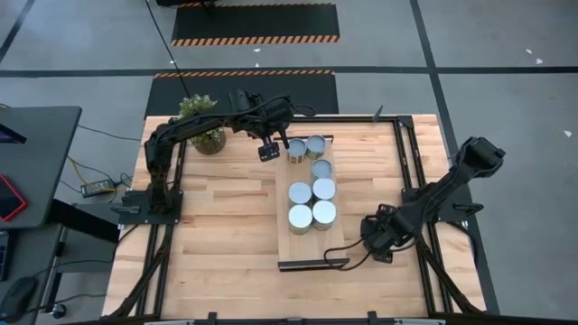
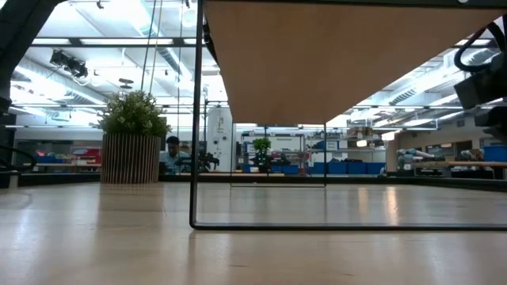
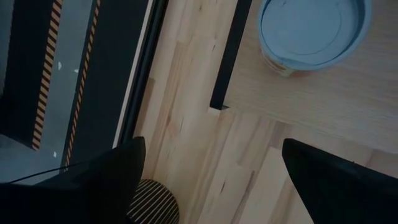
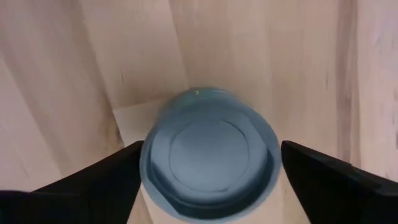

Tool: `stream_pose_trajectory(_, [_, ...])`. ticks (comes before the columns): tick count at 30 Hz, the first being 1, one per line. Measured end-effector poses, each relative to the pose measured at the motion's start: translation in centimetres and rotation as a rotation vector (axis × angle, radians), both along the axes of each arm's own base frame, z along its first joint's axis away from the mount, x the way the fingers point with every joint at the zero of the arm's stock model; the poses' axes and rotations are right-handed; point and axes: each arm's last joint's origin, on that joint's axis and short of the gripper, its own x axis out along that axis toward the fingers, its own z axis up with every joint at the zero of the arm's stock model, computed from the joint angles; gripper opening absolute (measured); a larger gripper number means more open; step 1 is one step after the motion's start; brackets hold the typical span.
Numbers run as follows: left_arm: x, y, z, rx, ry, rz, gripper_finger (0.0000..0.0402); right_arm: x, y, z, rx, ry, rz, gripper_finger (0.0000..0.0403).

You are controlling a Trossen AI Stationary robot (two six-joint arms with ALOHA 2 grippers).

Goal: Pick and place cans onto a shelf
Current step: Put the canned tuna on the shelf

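Observation:
The light-wood shelf [image 1: 312,239] stands raised at the table's middle, with several cans [image 1: 301,217] upright on their bases on it. My left gripper [image 1: 268,150] is open and empty above the shelf's far left corner [image 3: 219,107], beside a blue-topped can [image 3: 311,28]. My right gripper [image 1: 375,239] is low by the shelf's near right corner and open. Its fingers [image 4: 99,180] stand on either side of one more blue-topped can [image 4: 209,155], seen from above against the tabletop. That can is hidden in the high view.
A potted green plant [image 1: 203,126] stands at the table's far left, close to the left arm; its striped pot also shows in the left wrist view [image 3: 152,202]. The shelf rests on a thin black wire frame [image 2: 195,158]. The shelf's near end [image 1: 312,248] is bare board.

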Motion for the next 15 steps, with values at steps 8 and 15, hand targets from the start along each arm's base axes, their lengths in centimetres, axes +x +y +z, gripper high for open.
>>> stream_pose_trajectory(8, [-0.5, -0.1, 1.0, 0.026, -0.021, -0.042, 0.0385, 0.2, 0.1, -0.4, 0.02, 0.036, 0.01, 0.0295])
stream_pose_trajectory(15, [-2.1, 0.6, 3.9, 0.029, -0.203, -0.069, 0.0385, -0.4, -1.4, 3.6, 0.084, 0.009, -0.058, 0.0289])
